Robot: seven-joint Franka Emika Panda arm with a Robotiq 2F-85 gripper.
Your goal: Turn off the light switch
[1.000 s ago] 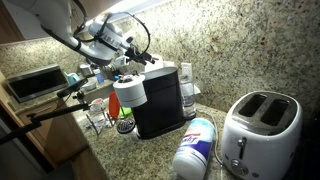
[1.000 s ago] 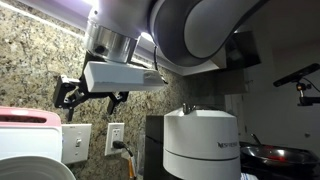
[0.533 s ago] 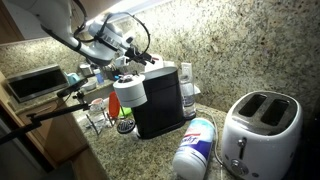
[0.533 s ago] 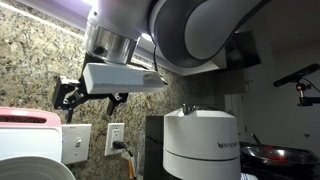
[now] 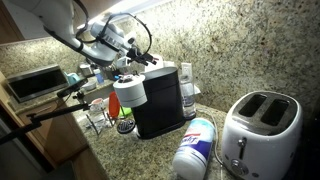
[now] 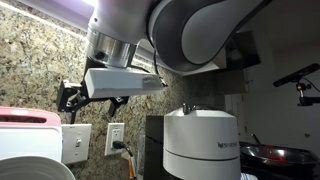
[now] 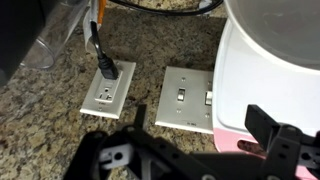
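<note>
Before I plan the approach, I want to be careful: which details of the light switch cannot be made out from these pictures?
1. Wrist view: the right edge of the switch plate, hidden by the white cutting board.
2. Wrist view: the position of the toggle, too small and blurred.
3. Exterior view 1: switch plate unseen, likely behind the black coffee machine.

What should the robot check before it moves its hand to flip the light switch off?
1. Hand open and empty: ok.
2. White rectangular switch plate seen in the wrist view: ok.
3. Hand touching the switch plate: not ok, it hangs apart from it.
4. Black plug in the white outlet, off to the side: ok.
5. Room beside the white toaster: cannot tell.
6. Toggle nearer the outlet, flipped which way: cannot tell.
</note>
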